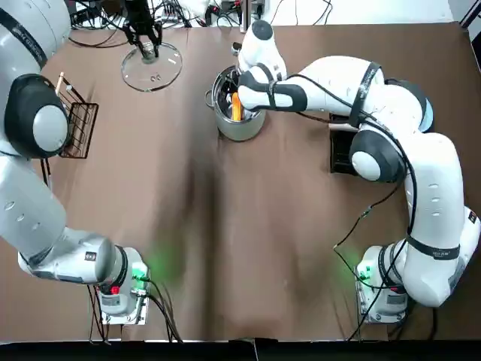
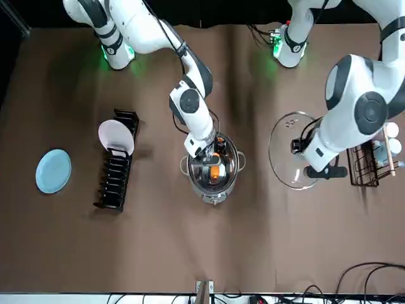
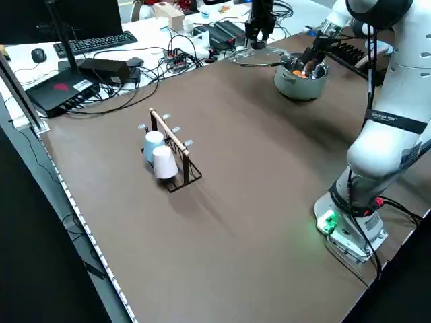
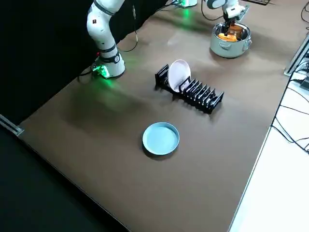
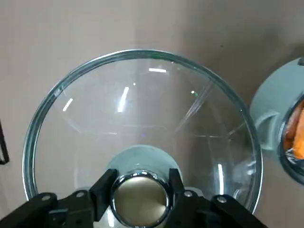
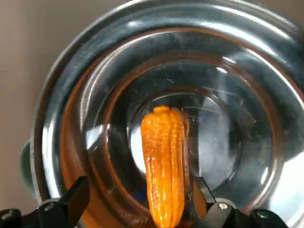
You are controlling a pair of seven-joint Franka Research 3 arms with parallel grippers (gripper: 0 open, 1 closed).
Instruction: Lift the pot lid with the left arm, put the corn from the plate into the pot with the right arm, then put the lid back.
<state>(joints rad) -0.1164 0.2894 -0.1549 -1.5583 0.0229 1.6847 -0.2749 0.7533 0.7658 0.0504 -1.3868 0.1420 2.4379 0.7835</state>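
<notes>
The steel pot (image 1: pixel 239 113) stands at the far middle of the table. An orange corn cob (image 6: pixel 164 166) lies inside it, also seen from the front as corn (image 2: pixel 215 170). My right gripper (image 6: pixel 140 190) hangs low in the pot mouth, open: its left finger (image 6: pixel 76 197) is well clear of the cob, which lies close to the other finger. The glass lid (image 1: pixel 152 66) is off the pot to the pot's left, held well above the table. My left gripper (image 5: pixel 140 183) is shut on the lid's metal knob (image 5: pixel 141 199).
A wire cup rack (image 1: pixel 75 124) stands at the left edge. To the right stand a black dish rack (image 2: pixel 117 168) with a white plate (image 2: pixel 116 136), and farther out a blue plate (image 2: pixel 53 170). Cables lie along the far table edge.
</notes>
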